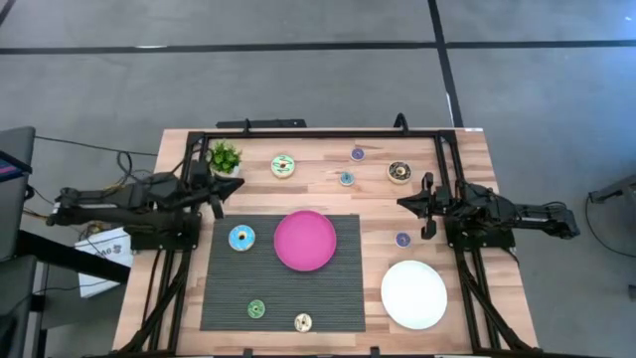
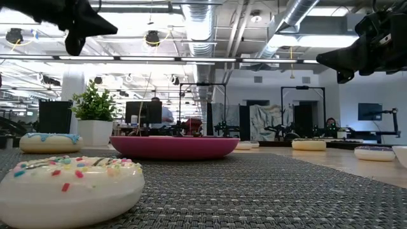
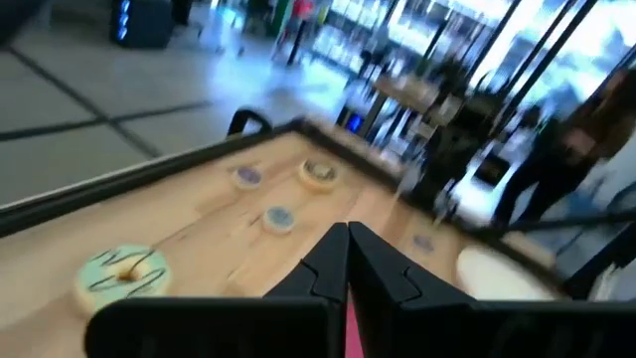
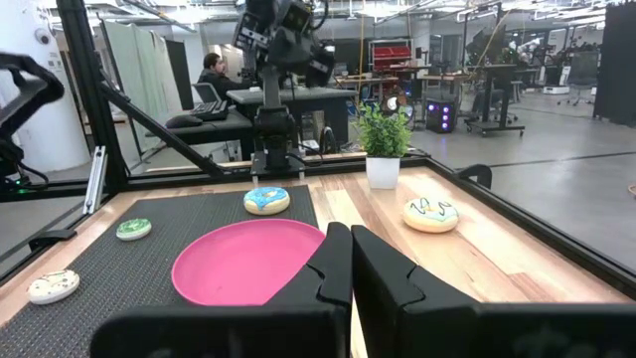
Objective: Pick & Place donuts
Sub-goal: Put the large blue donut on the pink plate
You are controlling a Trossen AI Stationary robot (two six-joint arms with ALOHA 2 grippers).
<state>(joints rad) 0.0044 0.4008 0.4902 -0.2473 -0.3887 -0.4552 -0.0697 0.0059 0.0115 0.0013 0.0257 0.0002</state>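
Observation:
Several small donuts lie flat on the table. On the bare wood at the far side are a mint one (image 1: 283, 165), a chocolate one (image 1: 399, 171), a small blue one (image 1: 346, 179) and a purple one; another purple one lies just beyond the white plate. On the dark mat rest a blue one (image 1: 241, 238), a green one (image 1: 256, 309) and a cream one (image 1: 303, 322). My left gripper (image 1: 219, 197) hovers shut above the mat's far left corner, beside the plant. My right gripper (image 1: 405, 203) hovers shut over the wood between the chocolate donut and the nearer purple one. Neither holds anything.
A pink plate (image 1: 305, 240) sits mid-mat and a white plate (image 1: 413, 294) on the wood at the near right. A small potted plant (image 1: 225, 156) stands at the far left. A black frame (image 1: 318, 133) edges the table. A person sits at a desk in the room beyond (image 4: 211, 72).

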